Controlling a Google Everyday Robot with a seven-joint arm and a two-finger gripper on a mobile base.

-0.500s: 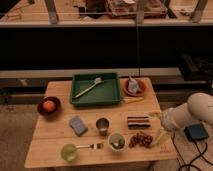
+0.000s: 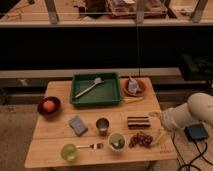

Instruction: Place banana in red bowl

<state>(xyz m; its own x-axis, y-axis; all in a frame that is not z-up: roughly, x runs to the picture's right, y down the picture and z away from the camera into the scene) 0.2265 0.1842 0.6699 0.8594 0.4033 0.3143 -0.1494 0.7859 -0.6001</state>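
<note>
The banana [image 2: 133, 100] is a slim yellow shape lying on the wooden table [image 2: 55, 137], just in front of the red bowl [image 2: 141, 90]. That shallow orange-red bowl stands right of the green tray and has a crumpled grey-white thing in it. My gripper [image 2: 155, 116] reaches in from the right on a white arm [image 2: 192, 116]. It hovers over the table's right edge beside a brown-striped block [image 2: 138, 121], below and right of the banana. It is open and holds nothing.
A green tray [image 2: 112, 95] with a utensil sits at the back centre. A maroon bowl [image 2: 41, 111] holding an orange stands at left. A blue sponge [image 2: 78, 125], metal cup [image 2: 102, 125], small green bowl [image 2: 116, 141], green cup [image 2: 69, 151], fork [image 2: 92, 146] and brown snack pile [image 2: 141, 140] fill the front.
</note>
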